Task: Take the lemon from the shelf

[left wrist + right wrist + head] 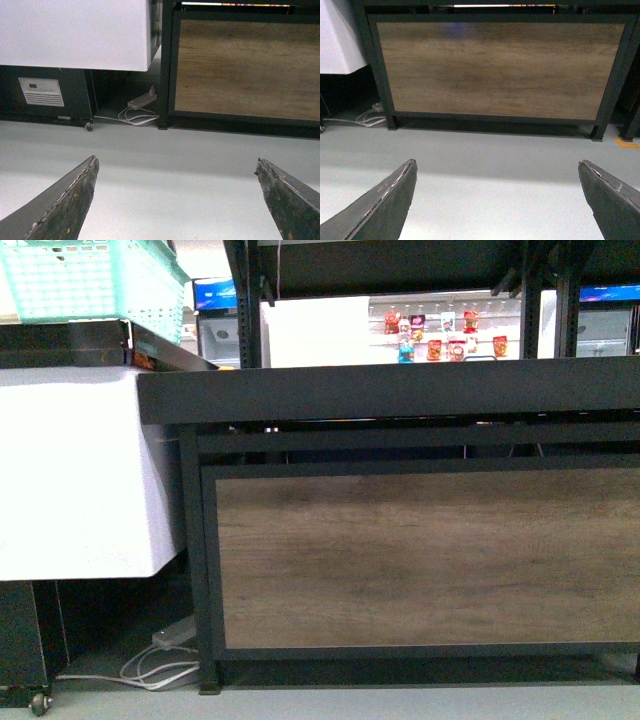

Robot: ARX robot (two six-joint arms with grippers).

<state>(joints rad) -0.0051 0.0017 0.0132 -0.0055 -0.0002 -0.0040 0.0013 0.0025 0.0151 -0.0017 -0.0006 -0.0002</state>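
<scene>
Teal mesh basket (pixel 90 280), set above a white cabinet (pixel 80 470). Power strip (pixel 175 633) with white cables (pixel 150 672), laid on the grey floor (pixel 150 165) below the cabinet. Caster (pixel 40 703) noted nearby. Coloured packets (pixel 440 340) seen far behind.

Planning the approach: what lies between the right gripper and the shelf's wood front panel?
In the right wrist view, only bare grey floor lies between the open right gripper and the shelf.
</scene>
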